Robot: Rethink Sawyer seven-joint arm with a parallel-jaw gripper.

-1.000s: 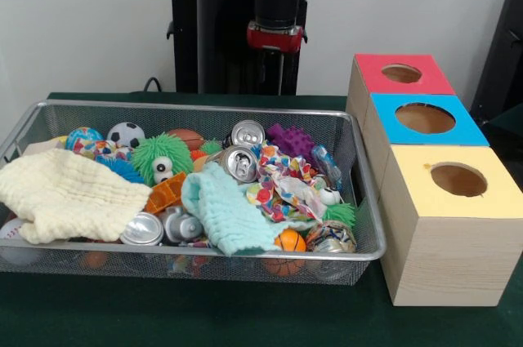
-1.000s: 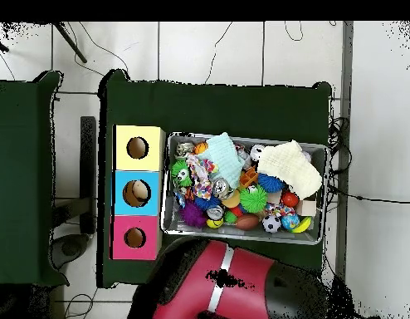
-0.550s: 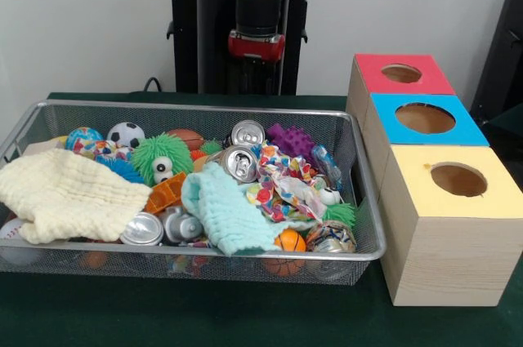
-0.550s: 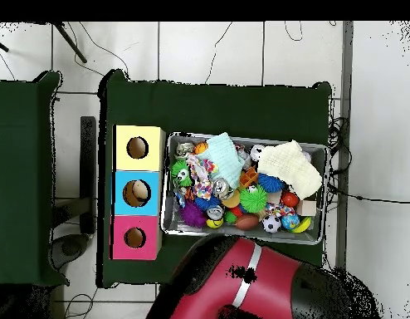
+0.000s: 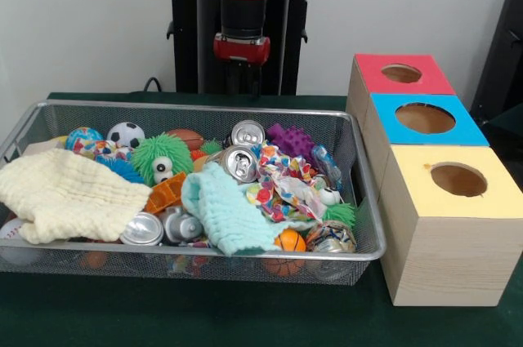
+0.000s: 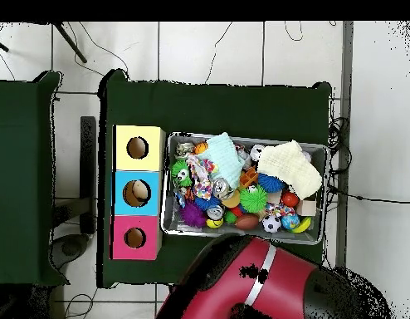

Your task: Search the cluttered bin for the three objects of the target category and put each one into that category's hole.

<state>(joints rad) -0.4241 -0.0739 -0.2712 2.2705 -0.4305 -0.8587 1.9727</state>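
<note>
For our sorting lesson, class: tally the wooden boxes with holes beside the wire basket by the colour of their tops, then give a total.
Red-topped box: 1
Blue-topped box: 1
Yellow-topped box: 1
Total: 3

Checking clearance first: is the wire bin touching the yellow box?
Apart. The overhead view shows a dark strip of table between the wire bin and the yellow box.
</note>
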